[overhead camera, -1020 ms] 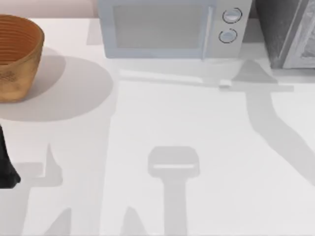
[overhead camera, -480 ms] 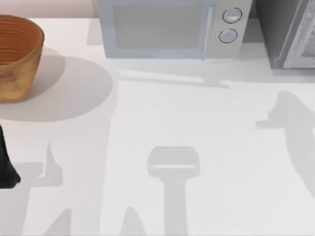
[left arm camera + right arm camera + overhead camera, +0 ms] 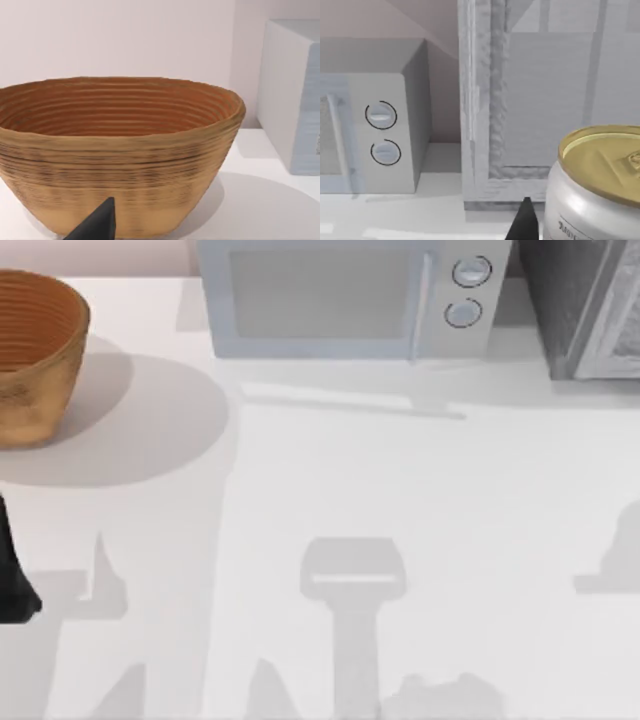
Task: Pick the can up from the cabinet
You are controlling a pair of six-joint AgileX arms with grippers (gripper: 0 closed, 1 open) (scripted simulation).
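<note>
can (image 3: 597, 187) close up at right gripper, in front of cabinet (image 3: 550, 100) door | grip on it: cannot tell | microwave (image 3: 345, 300) beside cabinet | left arm (image 3: 15, 575) parked near basket (image 3: 35, 355)

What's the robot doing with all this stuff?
It's meant to take a can out of the cabinet. The right wrist view shows the can, with its gold top, very close to the camera, in front of the cabinet's pale door. A dark fingertip pokes in beside it, but I can't tell if the right claw grips it. The left arm waits at the table's left edge, by the basket. The microwave sits at the back.
</note>
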